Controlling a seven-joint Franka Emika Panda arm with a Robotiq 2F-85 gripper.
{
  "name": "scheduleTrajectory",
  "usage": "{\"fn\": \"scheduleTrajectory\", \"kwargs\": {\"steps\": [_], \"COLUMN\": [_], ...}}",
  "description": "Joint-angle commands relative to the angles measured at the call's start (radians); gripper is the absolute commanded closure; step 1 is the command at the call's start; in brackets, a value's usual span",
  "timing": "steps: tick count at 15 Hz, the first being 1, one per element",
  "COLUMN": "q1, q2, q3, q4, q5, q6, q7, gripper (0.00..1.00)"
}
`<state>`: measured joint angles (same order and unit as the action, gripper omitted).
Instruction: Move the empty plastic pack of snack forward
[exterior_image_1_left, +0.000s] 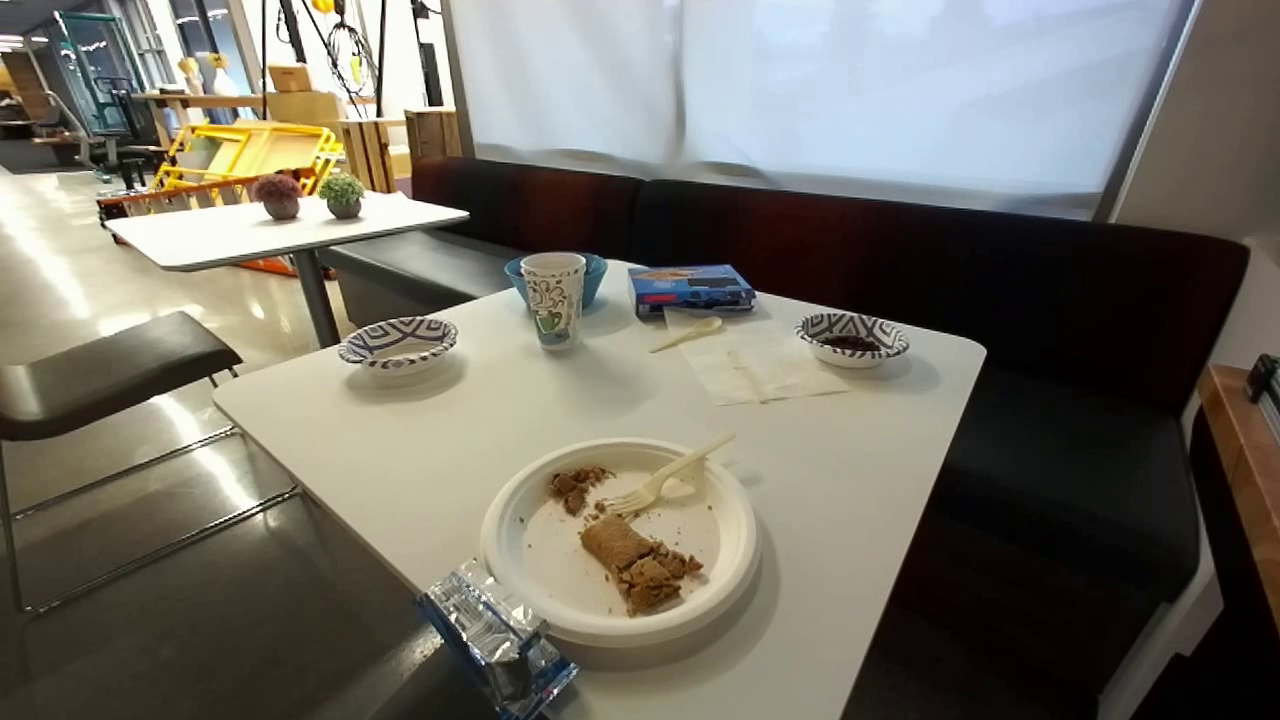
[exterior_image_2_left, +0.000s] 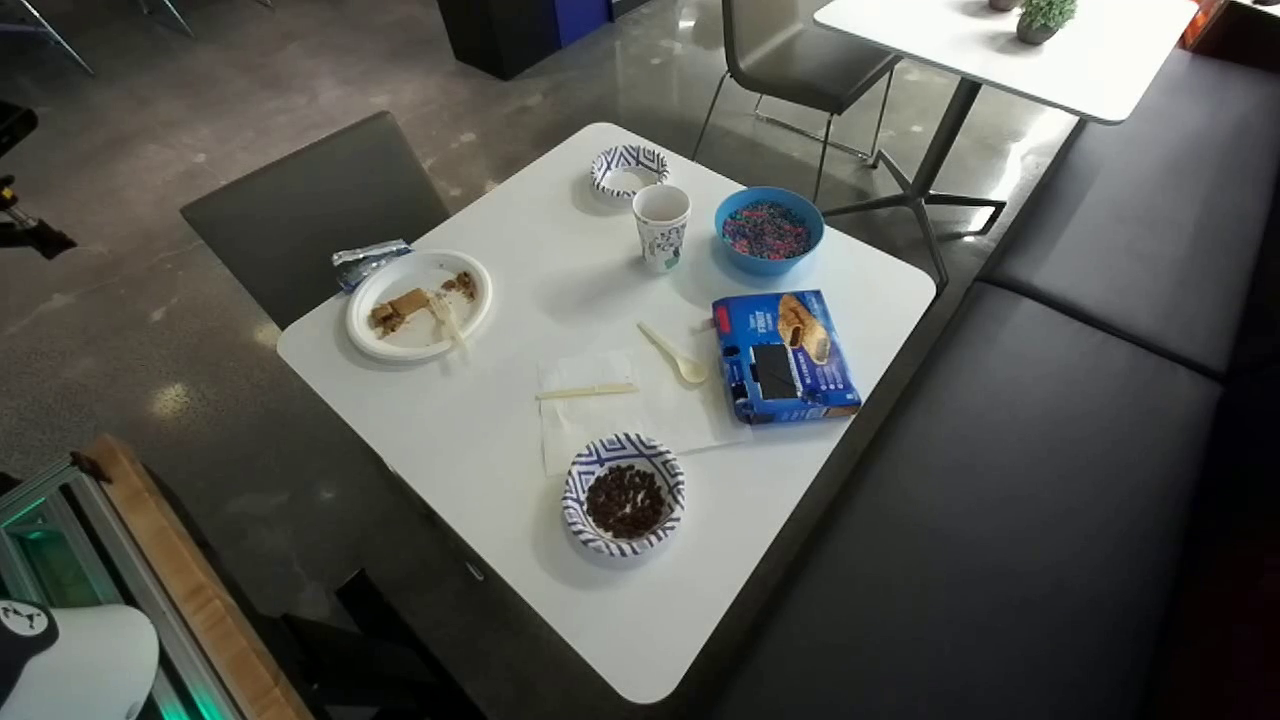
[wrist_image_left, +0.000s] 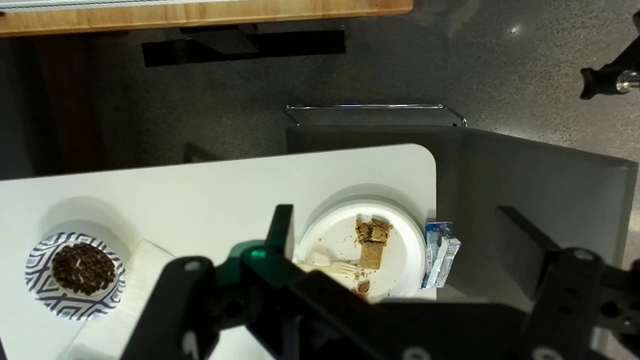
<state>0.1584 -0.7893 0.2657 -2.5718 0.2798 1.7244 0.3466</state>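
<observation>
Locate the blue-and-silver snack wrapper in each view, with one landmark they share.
In an exterior view, the snack wrapper is at the bottom, left of centre.
In an exterior view, the snack wrapper is left of centre, slightly above mid-height.
In the wrist view, the snack wrapper is right of centre, below mid-height.
Shared landmark: the white plate holding broken pastry, close beside it.

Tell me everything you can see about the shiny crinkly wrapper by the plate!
The wrapper is crumpled, shiny silver with blue parts, and looks like thin plastic or foil. It lies beside the plate at the edge of the white table, partly sticking out past that edge. Nothing is gripping it. I can't tell whether it touches the plate, or whether anything is inside.
</observation>
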Motion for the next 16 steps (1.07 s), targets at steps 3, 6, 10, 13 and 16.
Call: {"fn": "scheduleTrajectory", "kwargs": {"steps": [3, 6, 10, 13, 16], "q1": [-0.004, -0.027, -0.044, -0.03, -0.001], "q2": [0.221, 0.32, 0.453, 0.581, 0.709], "q3": [0.191, 0.279, 0.301, 0.283, 0.254], "q4": [0.214, 0.315, 0.425, 0.494, 0.541], "q5": [-0.051, -0.132, -0.282, -0.328, -0.318], "q6": [-0.035, -0.01, -0.026, -0.025, 0.02], "q7": [0.159, 0.301, 0.469, 0.536, 0.634], "gripper": [0.0, 0.0, 0.0, 0.0, 0.0]}}
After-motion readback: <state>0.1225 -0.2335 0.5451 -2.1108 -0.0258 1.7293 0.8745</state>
